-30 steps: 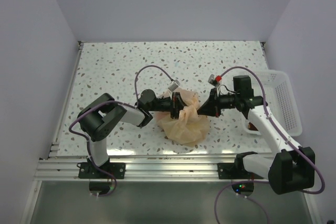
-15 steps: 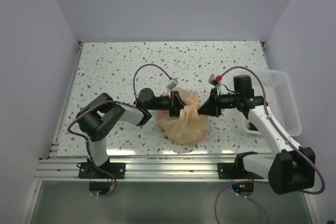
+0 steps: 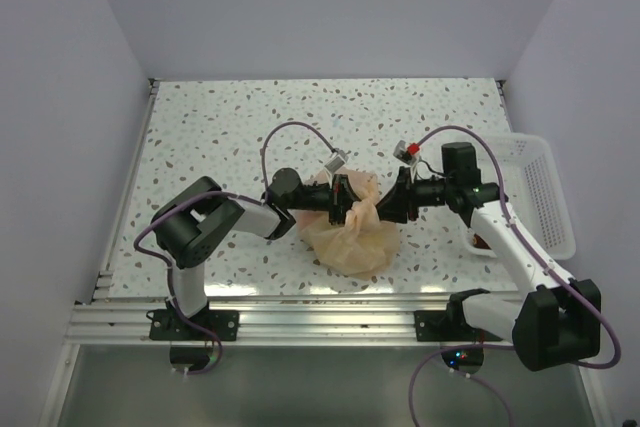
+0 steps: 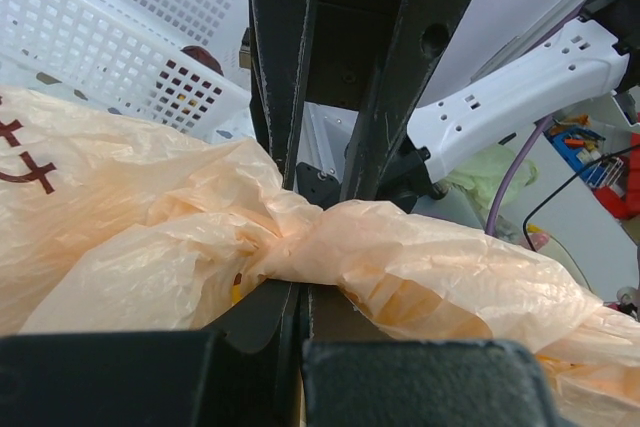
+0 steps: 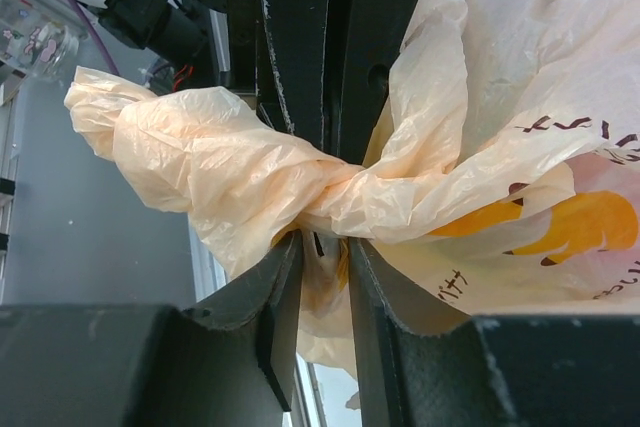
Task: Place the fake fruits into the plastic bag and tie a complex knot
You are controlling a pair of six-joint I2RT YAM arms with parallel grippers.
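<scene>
The plastic bag [image 3: 352,237] lies bulged on the table directly below and between your two grippers, its body hanging toward the near edge from both. Left gripper [image 3: 350,204]: jaws closed to a narrow slit, pinching a gathered strand of the bag's handle plastic. Right gripper [image 3: 389,209]: jaws likewise drawn almost together on the opposite strand. The two tips face each other, close but apart. The knot [image 5: 335,192] sits just ahead of each set of fingertips, in the gap between them, with the twisted plastic running across the line from one gripper to the other. Neither arm is clearly nearer; each holds its own side. Judgement: the knot is formed but looks loose, so tightening calls for a straight pull apart along that gripper-to-gripper axis, not up or sideways. The fake fruits [image 4: 236,292] show only as a sliver of yellow through the film below the left fingertips; the count inside cannot be confirmed.
</scene>
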